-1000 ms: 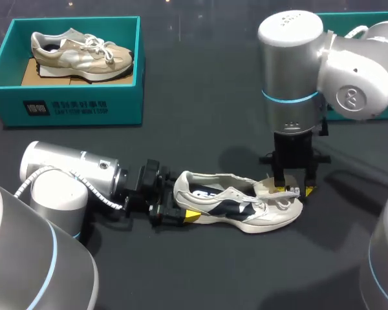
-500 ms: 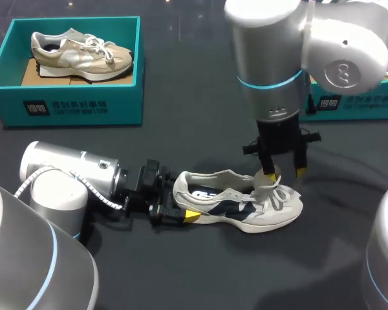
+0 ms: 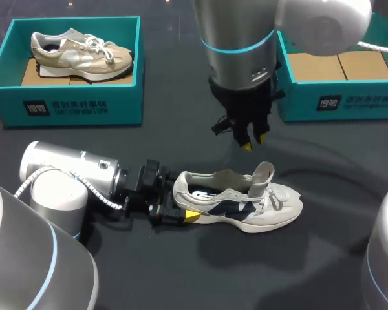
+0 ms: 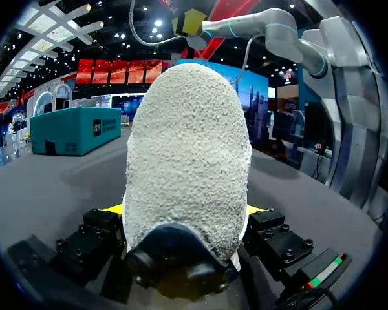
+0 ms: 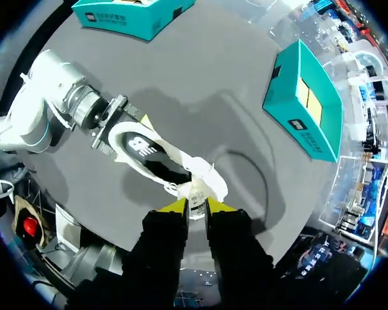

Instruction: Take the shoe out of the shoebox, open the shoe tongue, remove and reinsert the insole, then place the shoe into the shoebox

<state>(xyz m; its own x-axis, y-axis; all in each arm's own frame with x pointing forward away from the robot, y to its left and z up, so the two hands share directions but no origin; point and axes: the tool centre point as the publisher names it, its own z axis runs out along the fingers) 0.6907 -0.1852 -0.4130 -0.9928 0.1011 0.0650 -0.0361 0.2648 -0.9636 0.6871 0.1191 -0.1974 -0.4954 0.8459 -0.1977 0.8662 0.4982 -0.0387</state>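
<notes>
A white and navy shoe (image 3: 236, 201) lies on its sole mid-table, toe to the right, its tongue (image 3: 264, 175) standing upright. My left gripper (image 3: 181, 210) lies low on the table with the shoe's heel (image 4: 187, 161) filling the space between its fingers, which press it from both sides. My right gripper (image 3: 253, 142) hangs well above the table, behind the shoe, fingers close together with a narrow gap and nothing in them. From that wrist the shoe (image 5: 161, 161) lies far below the right gripper (image 5: 197, 206), with the left gripper (image 5: 119, 126) at its heel.
A teal shoebox (image 3: 77, 103) at the back left holds a beige shoe (image 3: 81, 51). A second teal box (image 3: 339, 97) at the back right shows only cardboard inserts. Bare dark table lies in front of the shoe.
My right gripper let go at the shoe's tongue, rose and drew back toward the far side, its fingers narrowing. The tongue now stands up. Left arm and shoe stayed put.
</notes>
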